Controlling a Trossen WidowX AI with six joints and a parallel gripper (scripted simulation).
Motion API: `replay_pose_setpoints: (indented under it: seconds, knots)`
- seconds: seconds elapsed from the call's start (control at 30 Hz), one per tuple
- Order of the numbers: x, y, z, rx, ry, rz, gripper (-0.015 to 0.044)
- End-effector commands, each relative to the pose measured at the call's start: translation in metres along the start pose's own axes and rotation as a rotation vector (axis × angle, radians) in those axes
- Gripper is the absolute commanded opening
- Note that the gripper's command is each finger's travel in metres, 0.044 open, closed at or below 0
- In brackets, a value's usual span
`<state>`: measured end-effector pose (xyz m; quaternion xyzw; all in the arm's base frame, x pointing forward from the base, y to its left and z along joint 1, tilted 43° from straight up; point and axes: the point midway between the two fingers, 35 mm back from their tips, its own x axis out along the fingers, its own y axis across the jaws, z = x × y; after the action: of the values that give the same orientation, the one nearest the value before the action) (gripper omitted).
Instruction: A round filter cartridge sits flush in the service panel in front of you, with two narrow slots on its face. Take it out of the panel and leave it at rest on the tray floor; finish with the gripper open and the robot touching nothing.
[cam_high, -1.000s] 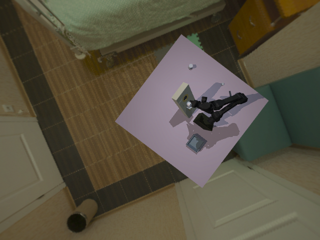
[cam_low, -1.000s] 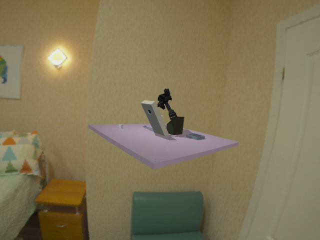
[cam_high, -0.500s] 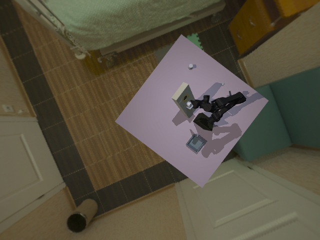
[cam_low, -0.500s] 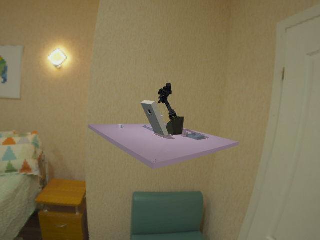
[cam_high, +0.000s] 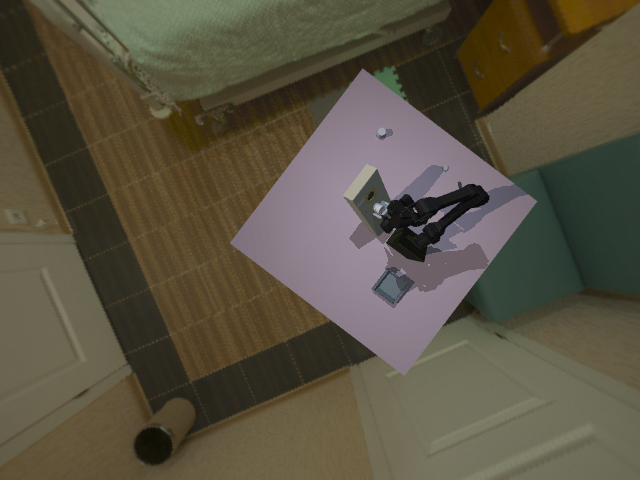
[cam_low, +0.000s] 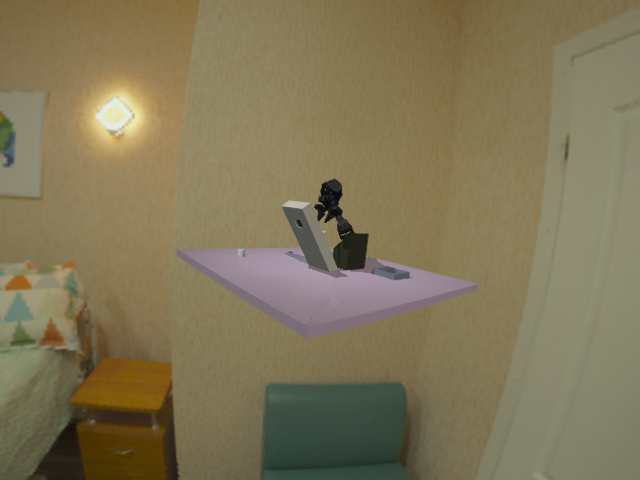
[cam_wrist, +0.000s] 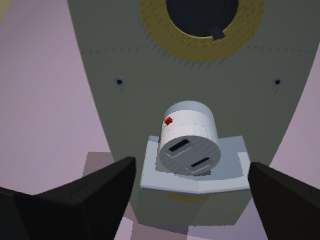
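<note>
The light-grey cartridge (cam_wrist: 189, 131) (cam_high: 379, 207) is out of the round hole (cam_wrist: 202, 15) (cam_high: 371, 195) in the leaning service panel (cam_wrist: 107, 50) (cam_high: 361, 183) (cam_low: 313, 237). It sits in a pale bracket (cam_wrist: 150, 175) on the panel's face below the hole. Its slotted end and a red mark show in the wrist view. My gripper (cam_wrist: 192, 168) (cam_low: 322, 215) is open, with its fingertips wide apart on either side of the cartridge and nothing held. Whether the fingers are level with the cartridge in depth is unclear. The blue-grey tray (cam_high: 383, 298) (cam_low: 387, 275) holds nothing visible.
A dark block (cam_high: 405, 245) (cam_low: 351, 253) stands beside the arm's base, between the panel and the tray. A small white cylinder (cam_high: 381, 133) (cam_low: 240, 252) stands on the table beyond the panel. A tiny white object (cam_high: 445, 168) lies near the table's edge.
</note>
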<state>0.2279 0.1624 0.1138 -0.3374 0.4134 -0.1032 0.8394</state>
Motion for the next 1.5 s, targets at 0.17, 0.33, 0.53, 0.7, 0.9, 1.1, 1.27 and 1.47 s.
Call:
replay_pose_setpoints:
  seconds: [0.17, 0.33, 0.53, 0.7, 0.9, 1.1, 1.27, 1.47]
  knots:
    - [0.014, 0.0, -0.006, -0.043, 0.023, -0.002, 0.0305]
    - [0.022, 0.001, -0.006, -0.043, 0.023, -0.001, 0.0305]
    - [0.031, 0.0, -0.006, -0.042, 0.023, -0.001, 0.0305]
    - [0.039, 0.0, -0.006, -0.042, 0.022, -0.002, 0.0305]
    - [0.049, -0.001, -0.006, -0.042, 0.021, -0.004, 0.0305]
    - [0.053, -0.001, -0.007, -0.042, 0.021, -0.005, 0.0305]
    - [0.05, -0.001, -0.004, -0.03, 0.017, 0.0, 0.0219]
    - [0.05, -0.001, -0.004, -0.03, 0.017, 0.0, 0.0179]
